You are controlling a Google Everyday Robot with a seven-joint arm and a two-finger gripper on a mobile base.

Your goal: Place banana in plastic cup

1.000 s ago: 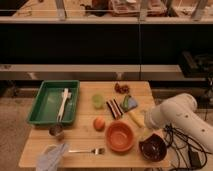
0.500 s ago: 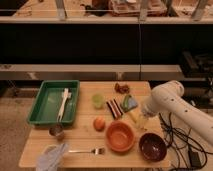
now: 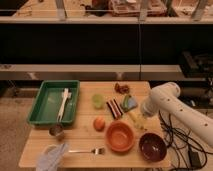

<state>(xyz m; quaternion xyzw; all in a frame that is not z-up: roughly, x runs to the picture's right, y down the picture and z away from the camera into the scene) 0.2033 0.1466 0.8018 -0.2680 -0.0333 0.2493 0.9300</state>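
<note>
1. Roughly right of the table's middle, the banana [image 3: 134,119] lies on the wood as a small yellow shape, just above the right rim of the orange bowl [image 3: 120,136] and below a blue-green packet [image 3: 130,102].
2. Directly beside the banana on its right is the gripper [image 3: 142,118], pointing down from the end of the white arm [image 3: 167,100]. It is near the banana, above the table, but whether it is wide, narrow or holding the fruit cannot be told.
3. The plastic cup [image 3: 98,101], light green, stands upright well to the left of the banana. A dark striped item [image 3: 115,108] lies between them.
4. Below the cup sits a round orange fruit [image 3: 99,123], just left of the orange bowl.
5. A dark brown bowl [image 3: 152,146] stands at the lower right, near the orange bowl.
6. A small brown object [image 3: 121,88] rests near the table's far edge, above the packet.
7. A green tray [image 3: 44,107] takes up the left side and holds white utensils [image 3: 63,102].
8. A small steel cup [image 3: 56,131] stands just below the tray.
9. A fork [image 3: 89,150] lies along the near edge, beside a pale cloth [image 3: 51,157] at the lower left corner.
10. The wooden table [image 3: 80,135] carries all of these.
</note>
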